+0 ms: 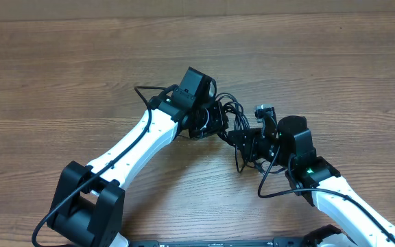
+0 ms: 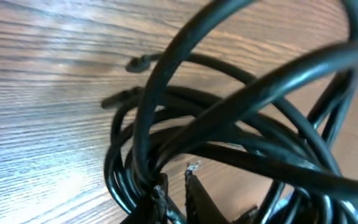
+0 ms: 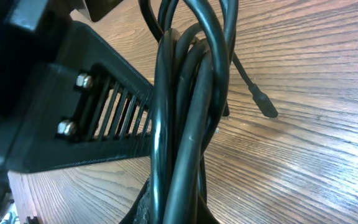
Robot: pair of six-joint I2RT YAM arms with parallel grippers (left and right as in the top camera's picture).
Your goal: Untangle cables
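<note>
Looped cables fill the left wrist view, arching over the table; two plug ends point left. The bundle sits mid-table. Right fingers are clenched beside it, not on it; in their wrist view the strands run straight up the frame, one plug pointing lower right. Left fingers: grip state cannot be told.

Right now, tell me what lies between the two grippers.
The tangled cables fill the gap between the left gripper and the right gripper, seen best in the overhead view.
</note>
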